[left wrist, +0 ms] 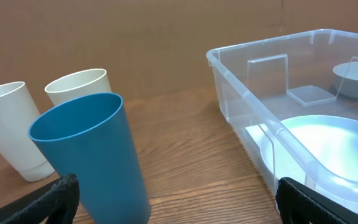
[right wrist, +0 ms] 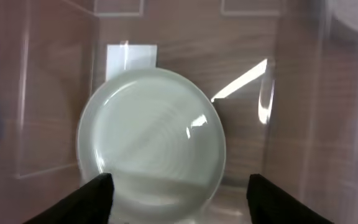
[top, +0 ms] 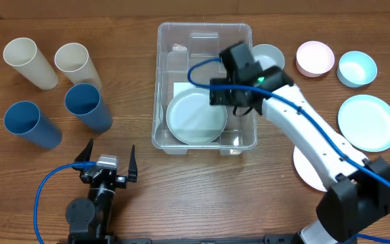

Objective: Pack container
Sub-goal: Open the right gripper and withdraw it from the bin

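Observation:
The clear plastic container [top: 205, 32] stands at the table's middle, with a pale plate [top: 195, 118] lying in its near half over the white label [top: 181, 89]. My right gripper [top: 239, 102] hangs open and empty over the container's right half; in the right wrist view the plate [right wrist: 151, 143] lies flat below the spread fingers [right wrist: 182, 199]. My left gripper [top: 107, 159] is open and empty near the front edge. Its wrist view shows the container [left wrist: 241, 93] at the right and the plate [left wrist: 328, 143] inside it.
Two cream cups [top: 29, 62] [top: 75, 62] and two blue cups [top: 31, 124] [top: 87, 106] stand at the left. At the right are a grey bowl [top: 271, 57], a pink bowl [top: 315, 57], a pale blue bowl [top: 357, 68], a pale blue plate [top: 367, 122] and a pink plate [top: 307, 169].

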Motion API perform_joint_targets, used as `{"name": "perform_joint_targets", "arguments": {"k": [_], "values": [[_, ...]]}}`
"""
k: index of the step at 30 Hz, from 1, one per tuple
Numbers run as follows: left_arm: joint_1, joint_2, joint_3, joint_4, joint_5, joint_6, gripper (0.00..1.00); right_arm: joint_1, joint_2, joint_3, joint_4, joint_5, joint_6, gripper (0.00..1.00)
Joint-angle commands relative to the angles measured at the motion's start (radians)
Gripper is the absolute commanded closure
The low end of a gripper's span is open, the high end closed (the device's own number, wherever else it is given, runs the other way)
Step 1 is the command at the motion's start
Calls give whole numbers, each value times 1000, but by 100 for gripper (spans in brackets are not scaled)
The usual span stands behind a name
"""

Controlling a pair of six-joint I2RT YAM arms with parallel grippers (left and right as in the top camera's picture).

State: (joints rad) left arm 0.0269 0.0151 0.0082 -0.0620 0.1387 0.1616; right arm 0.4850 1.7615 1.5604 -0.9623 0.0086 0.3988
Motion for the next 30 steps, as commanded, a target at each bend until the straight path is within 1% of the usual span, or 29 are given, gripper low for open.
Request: {"name": "perform_joint_targets", "arguments": {"k": [1,6,9,13,21,25,30], "values": [[5,-10,-3,-1,8,18,0,-32,-80,126,-92,21,25,25],[5,-10,-3,-1,8,18,0,-156,-159,142,-206,21,67,24],[5,-10,-3,-1,8,18,0,-257,-203,142,-280,21,70,21],[5,-10,-3,-1,8,18,0,-384,-242,142,-370,29,69,20],[5,-10,-3,-1,8,18,0,-638,-299,127,-537,47,93,20],[5,-10,-3,-1,8,18,0,-739,-361,21,-540,42,107,20],[5,-10,-3,-1,8,18,0,-790,-464,-244,-458,42,164,19]]}}
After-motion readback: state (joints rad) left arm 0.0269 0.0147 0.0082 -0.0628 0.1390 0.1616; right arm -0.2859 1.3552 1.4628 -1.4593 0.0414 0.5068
